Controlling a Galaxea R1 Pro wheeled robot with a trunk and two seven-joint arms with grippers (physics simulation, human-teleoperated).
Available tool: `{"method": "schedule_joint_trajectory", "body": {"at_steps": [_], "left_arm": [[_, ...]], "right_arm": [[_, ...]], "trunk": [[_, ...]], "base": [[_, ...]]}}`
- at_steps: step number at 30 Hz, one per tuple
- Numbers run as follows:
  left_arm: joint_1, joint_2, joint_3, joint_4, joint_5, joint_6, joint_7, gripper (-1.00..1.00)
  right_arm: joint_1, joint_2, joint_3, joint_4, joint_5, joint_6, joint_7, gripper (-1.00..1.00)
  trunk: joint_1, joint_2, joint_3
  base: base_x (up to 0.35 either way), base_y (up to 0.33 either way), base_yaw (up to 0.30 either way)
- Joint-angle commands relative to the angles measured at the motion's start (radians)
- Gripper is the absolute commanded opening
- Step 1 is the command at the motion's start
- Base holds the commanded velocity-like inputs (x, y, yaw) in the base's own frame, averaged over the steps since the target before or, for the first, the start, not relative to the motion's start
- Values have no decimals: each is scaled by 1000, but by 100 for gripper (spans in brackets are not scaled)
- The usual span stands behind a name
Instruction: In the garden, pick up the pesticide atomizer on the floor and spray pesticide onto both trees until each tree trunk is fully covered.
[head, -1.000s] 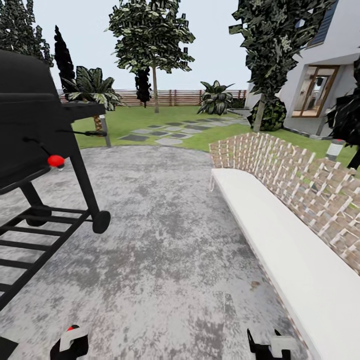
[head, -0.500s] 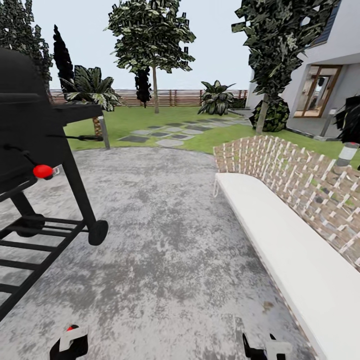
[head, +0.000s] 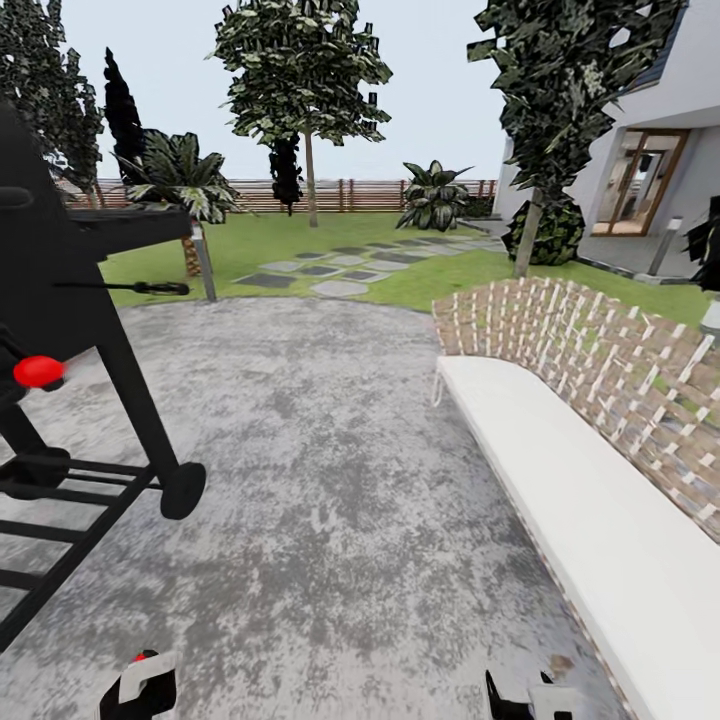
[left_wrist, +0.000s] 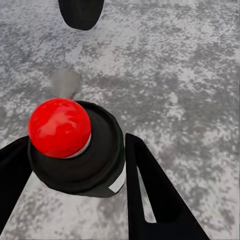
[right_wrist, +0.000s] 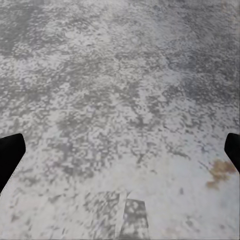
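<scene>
A black pesticide atomizer (left_wrist: 97, 150) with a round red top sits between the two black fingers of my left gripper (left_wrist: 75, 167), which is shut on it. In the head view that left gripper (head: 140, 688) hangs low over the grey floor (head: 330, 470), and the atomizer's red top (head: 141, 657) peeks above it. My right gripper (head: 525, 700) is open over bare paving, its fingertips (right_wrist: 11, 150) far apart. Two trees stand ahead on the garden lawn (head: 450, 275): one pale tree trunk (head: 311, 185) by the fence, the other tree trunk (head: 525, 240) near the house.
A black wheeled grill (head: 70, 330) with a red knob stands close on the left. A wicker bench (head: 590, 440) with a white cushion runs along the right. Stepping stones (head: 335, 268) cross the lawn toward a slat fence (head: 350, 195). A house (head: 650, 170) rises at the right.
The whole view has shifted: the grill has slid left and lower in the picture and the bench has drawn closer, so the camera has moved. Both grippers keep their place in it.
</scene>
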Motion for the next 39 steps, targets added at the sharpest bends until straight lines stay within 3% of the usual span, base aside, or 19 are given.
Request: {"method": "schedule_joint_trajectory", "body": {"at_steps": [1, 39], "left_arm": [[-1, 1, -3, 1, 9, -2, -1, -100], [-1, 1, -3, 2, 9, -5, -4, -100]], "right_arm": [[-1, 0, -8, 1, 7, -3, 0, 100], [-1, 0, -8, 1, 7, -3, 0, 100]], "trunk": [[0, 0, -1], [0, 0, -1]], "base": [[339, 0, 0], [339, 0, 0]]}}
